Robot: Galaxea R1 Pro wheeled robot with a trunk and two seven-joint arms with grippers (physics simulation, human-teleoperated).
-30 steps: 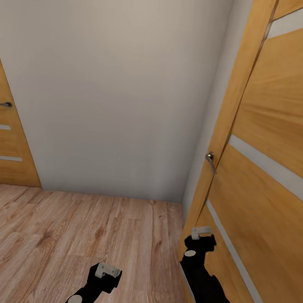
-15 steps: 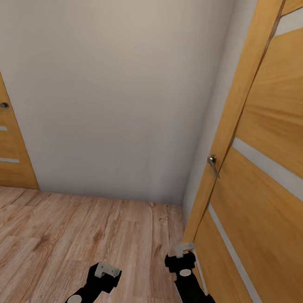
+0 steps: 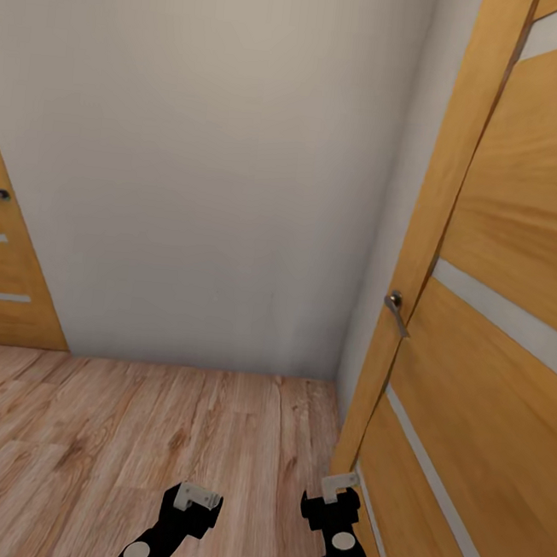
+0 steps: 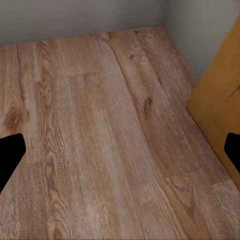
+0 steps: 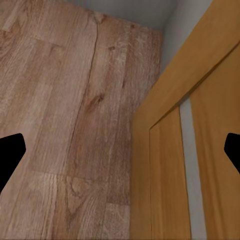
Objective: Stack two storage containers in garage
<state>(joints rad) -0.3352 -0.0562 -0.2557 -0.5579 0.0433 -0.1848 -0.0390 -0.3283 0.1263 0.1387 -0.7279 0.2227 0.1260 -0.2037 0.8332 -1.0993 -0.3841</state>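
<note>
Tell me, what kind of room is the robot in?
Probably a hallway corner inside a house: a light wood-plank floor, a plain white wall, and wooden doors with metal handles on both sides.

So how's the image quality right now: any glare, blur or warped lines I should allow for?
Head view: even, flat light, no glare; the wall darkens softly toward the corner, and the right door leans with wide-angle distortion. Left wrist view: wood floor a little soft, grain readable. Right wrist view: similar softness, and the door frame runs slanted.
</note>
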